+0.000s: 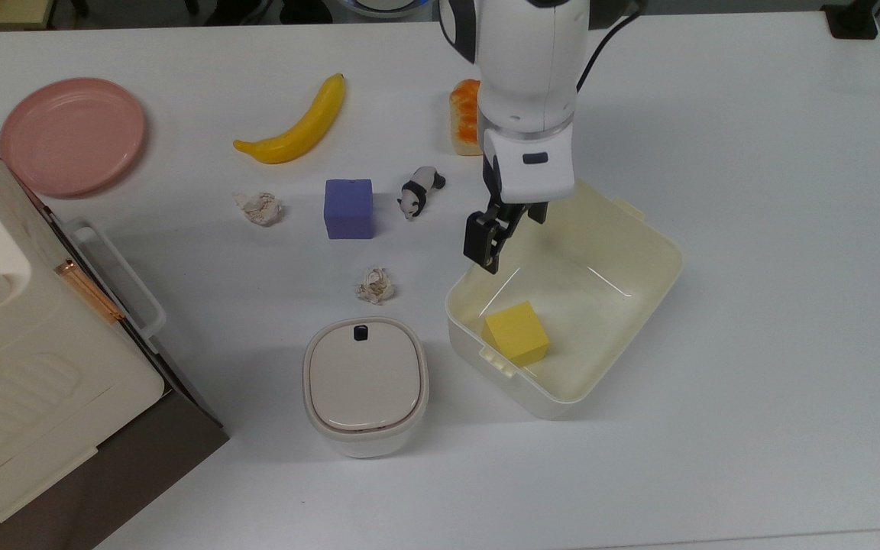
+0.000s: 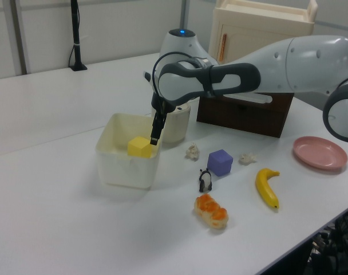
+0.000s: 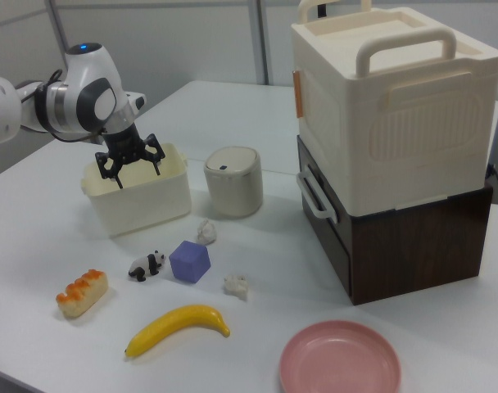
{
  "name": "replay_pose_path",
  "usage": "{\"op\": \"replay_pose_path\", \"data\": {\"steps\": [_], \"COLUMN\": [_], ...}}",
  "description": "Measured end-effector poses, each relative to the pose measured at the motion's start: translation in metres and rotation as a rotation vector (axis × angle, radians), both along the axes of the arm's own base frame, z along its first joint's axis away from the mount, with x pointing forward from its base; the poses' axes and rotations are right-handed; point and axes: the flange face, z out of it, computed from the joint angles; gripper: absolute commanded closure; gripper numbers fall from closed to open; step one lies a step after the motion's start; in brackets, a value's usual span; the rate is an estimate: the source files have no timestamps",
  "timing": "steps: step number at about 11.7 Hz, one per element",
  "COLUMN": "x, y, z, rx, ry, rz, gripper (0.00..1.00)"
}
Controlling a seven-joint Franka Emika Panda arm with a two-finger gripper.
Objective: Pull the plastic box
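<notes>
Top view: the plastic box [image 1: 623, 252] sits on the white worktop [image 1: 753, 305], a yellow cube [image 1: 515, 332] inside. Left view: the hand [image 2: 154, 133] hangs over the box's rim. Right view: the hand's fingers [image 3: 108, 173] are spread, both at the box's opening.

Yellow cube [image 1: 515, 331]: we see it near the fingers [image 1: 482, 243], toward the top view's bottom.
Panda figure [image 1: 418, 191]: near the fingers, on the top view's left.
Purple cube [image 1: 348, 208]: beyond the panda figure, further to the top view's left.
Bread roll [image 1: 464, 114]: toward the top view's top from the fingers.
Banana [image 1: 299, 124]: well apart, to the top view's upper left.
Paper wads: we count two to the top view's left of the fingers, one [image 1: 374, 284] nearer and one [image 1: 260, 207] further.
Lidded container [image 1: 364, 382]: to the top view's lower left of the fingers.
Pink plate [image 1: 71, 134]: well apart, at the top view's far left.
</notes>
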Motion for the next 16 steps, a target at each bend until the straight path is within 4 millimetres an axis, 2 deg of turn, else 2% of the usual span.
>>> {"op": "replay_pose_path", "data": {"steps": [2,6,10,13,16], "x": [0.002,0.0,-0.002,-0.01,-0.021], "y": [0.002,0.009,0.006,0.001,-0.008], "z": [-0.008,-0.01,-0.016,-0.023,-0.022], "rx": [-0.001,-0.04,-0.053,-0.063,-0.07], "ry": [0.003,-0.004,0.005,0.028,0.041], "rz": [0.002,0.033,0.049,0.059,0.065], "gripper": [0.0,0.0,0.0,0.0,0.0]}}
